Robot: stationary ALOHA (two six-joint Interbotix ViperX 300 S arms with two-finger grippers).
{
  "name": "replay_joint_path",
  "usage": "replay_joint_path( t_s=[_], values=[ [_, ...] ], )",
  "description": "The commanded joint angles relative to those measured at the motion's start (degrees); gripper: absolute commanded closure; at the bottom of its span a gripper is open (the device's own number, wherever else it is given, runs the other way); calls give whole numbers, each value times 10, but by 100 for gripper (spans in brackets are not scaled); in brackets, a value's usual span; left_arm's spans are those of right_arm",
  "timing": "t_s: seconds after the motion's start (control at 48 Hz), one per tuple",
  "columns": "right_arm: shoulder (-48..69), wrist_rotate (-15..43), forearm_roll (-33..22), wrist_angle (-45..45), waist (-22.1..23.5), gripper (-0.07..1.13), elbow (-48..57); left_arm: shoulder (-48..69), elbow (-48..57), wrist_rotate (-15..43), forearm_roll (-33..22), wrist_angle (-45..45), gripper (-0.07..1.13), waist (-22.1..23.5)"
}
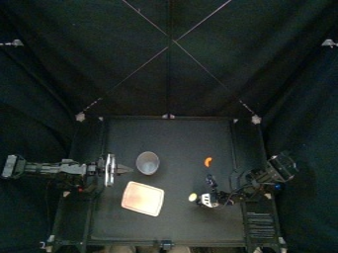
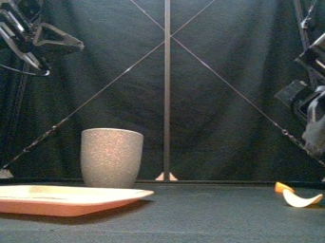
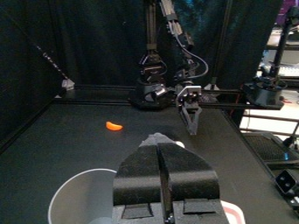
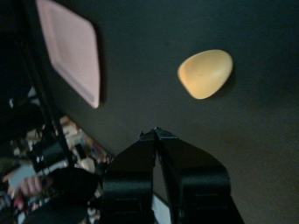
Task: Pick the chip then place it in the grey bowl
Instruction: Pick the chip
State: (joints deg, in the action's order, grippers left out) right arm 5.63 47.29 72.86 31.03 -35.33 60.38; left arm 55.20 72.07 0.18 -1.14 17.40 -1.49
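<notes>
Top view: the chip (image 1: 209,159) lies bare on the surface (image 1: 179,138), at 4 o'clock from the bowl (image 1: 148,161) and well apart from it. The tray (image 1: 142,199) sits at 6 o'clock from the bowl. The right arm (image 1: 271,173) reaches in to about 3 o'clock of the chip. The left arm (image 1: 59,170) rests at 9 o'clock of the bowl.

Front view: the chip lies at the far right and the bowl stands upright left of centre. Both arms hang above the surface.

Left wrist view: the left pincer (image 3: 163,171) is clenched on nothing, over the bowl's near rim.

Right wrist view: the right pincer (image 4: 156,136) is clenched too and empty. Its tips aim toward the chip but stay clear of it.

The step in hand looks like the approach to the pick; nothing is grasped yet. The next move calls for the right pincer to spread its jaws and centre over the chip. It must then drop almost to the surface, since the chip is thin and curved, and close across its edges.
</notes>
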Motion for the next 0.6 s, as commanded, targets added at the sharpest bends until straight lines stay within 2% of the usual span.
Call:
replay_joint_path(
  t_s=[0.021,0.104,0.188,0.375,0.521,0.604],
  values=[
    [-27,-4,79,65,-30,54,-14,-2,-6,0,-2,5,106,-10],
    [-40,-5,133,105,-54,50,-14,-2,-6,-1,-2,4,106,-18],
    [-39,-5,158,135,-69,47,-11,-1,-8,0,-2,5,106,-20],
    [-18,0,152,154,-79,34,-12,-1,-9,0,-1,8,106,-25],
    [-22,0,144,153,-79,14,-20,-1,-6,0,-1,11,106,-30],
    [-30,4,158,143,-79,4,-18,0,-5,0,-2,11,106,-33]
  ],
)
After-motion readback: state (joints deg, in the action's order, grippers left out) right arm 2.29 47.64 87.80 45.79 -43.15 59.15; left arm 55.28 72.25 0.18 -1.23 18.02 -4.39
